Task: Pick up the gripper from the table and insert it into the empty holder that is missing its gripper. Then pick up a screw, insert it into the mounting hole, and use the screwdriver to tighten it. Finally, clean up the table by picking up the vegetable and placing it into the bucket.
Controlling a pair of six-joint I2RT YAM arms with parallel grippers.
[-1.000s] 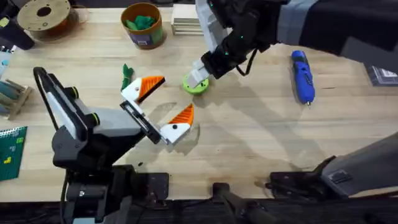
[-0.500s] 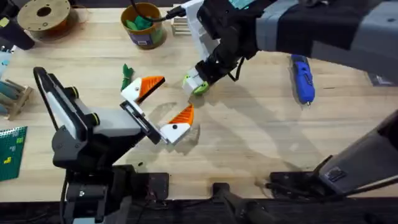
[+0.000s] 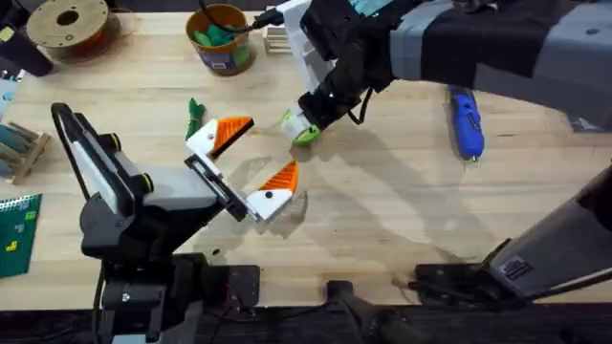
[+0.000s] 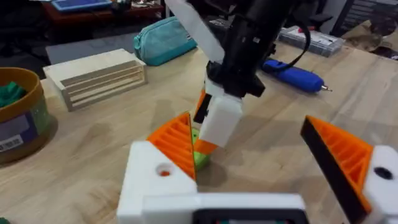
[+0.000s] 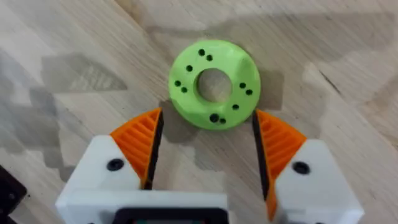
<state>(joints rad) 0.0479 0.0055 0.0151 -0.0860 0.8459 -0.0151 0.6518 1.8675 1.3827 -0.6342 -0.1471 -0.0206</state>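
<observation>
**Inspector A:** What was obscured?

**Inspector B:** The right arm crossed the desk's far middle as a large dark mass, hiding the boards beneath it. The yellow-ochre bucket (image 3: 220, 40) near the far edge was crossed by a cable at the top, with green toy pieces inside. No separate stubby orange gripper piece or bare holder could be made out.

**A:** The right gripper (image 5: 208, 146)?

**B:** Released. Its ribbed orange pads (image 5: 142, 144) stood spread either side of a lime-green plastic ring (image 5: 213, 84) dotted with small holes, just short of touching it. The ring lay flat on the planks.

**A:** The left gripper (image 3: 244, 162)?

**B:** Spread wide, grasping nothing, white mounts with orange wedges, low over the desk's middle.

**A:** Other items?

**B:** The vegetable (image 3: 195, 115), dark green and leafy, lay just beside the left gripper's farther finger. The smooth blue screwdriver (image 3: 466, 117) lay towards the desk's right, well apart. A brown filament spool (image 3: 69, 26) sat at the far left corner, slatted wooden blocks (image 4: 96, 76) by the far edge.
</observation>
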